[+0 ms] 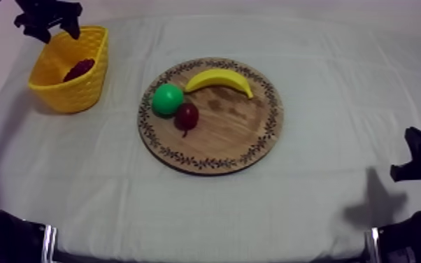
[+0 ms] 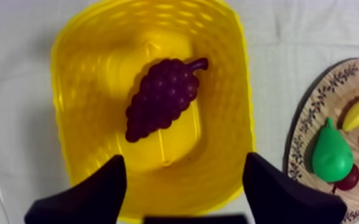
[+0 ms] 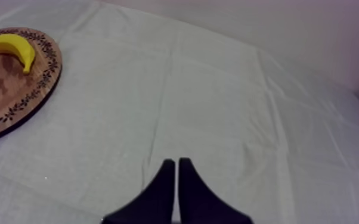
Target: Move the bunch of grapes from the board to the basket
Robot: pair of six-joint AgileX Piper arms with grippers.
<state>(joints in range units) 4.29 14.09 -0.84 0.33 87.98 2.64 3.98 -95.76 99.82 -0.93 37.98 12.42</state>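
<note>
Grapes [image 2: 165, 98] lying in yellow basket [image 2: 74, 119]; left gripper [image 2: 185, 159] above, spread wide, empty; right gripper [image 3: 177, 162] pressed together.

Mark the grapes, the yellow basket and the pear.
Dark purple toy bunch of grapes [image 2: 161, 98]: left wrist view, middle of the cluster.
Yellow ribbed basket [image 2: 77, 113]: left wrist view, inner side wall.
Green toy pear [image 2: 332, 158]: left wrist view, its rounded body.

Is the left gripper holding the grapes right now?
No, the grapes lie loose on the floor of the yellow basket, and the left gripper hangs open and empty above it.
</note>
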